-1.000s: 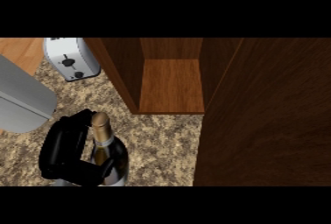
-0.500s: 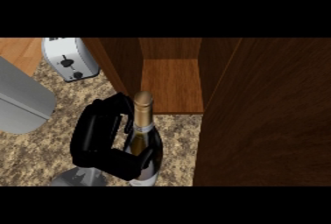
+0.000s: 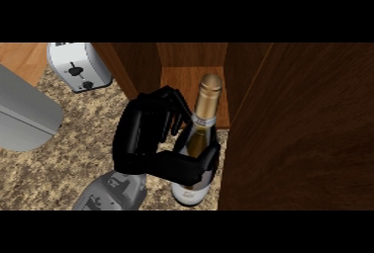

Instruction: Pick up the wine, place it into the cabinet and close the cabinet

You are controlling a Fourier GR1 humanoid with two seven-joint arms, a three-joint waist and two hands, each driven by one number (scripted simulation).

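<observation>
- Grey, rounded appliance body (image 3: 25,116) sits at nine o'clock on the granite counter (image 3: 66,168), well apart from the action and out of the way
- White toaster (image 3: 79,66) stands at eleven o'clock on the counter, just beside the cabinet's left wall (image 3: 125,69); it looks clear of the bottle's path
- Only one hand (image 3: 150,141) shows, near the centre on a grey forearm (image 3: 113,195); I cannot tell which arm it is. Its fingers and thumb are curled round the wine bottle (image 3: 197,143), with the thumb across the lower body
- Wine bottle is held in the hand, its foil top (image 3: 210,84) pointing to twelve o'clock at the cabinet shelf (image 3: 182,81), its base toward six o'clock
- Risk: the opening between the left wall and the cabinet door (image 3: 300,123) looks narrow, so the knuckles could catch the wall, or the bottle could scrape the door edge at three o'clock and twist in the grasp
- Risk: the bottle is held around its middle, so a knock at the neck could tip it
- Door at three o'clock stands open, still to be shut
</observation>
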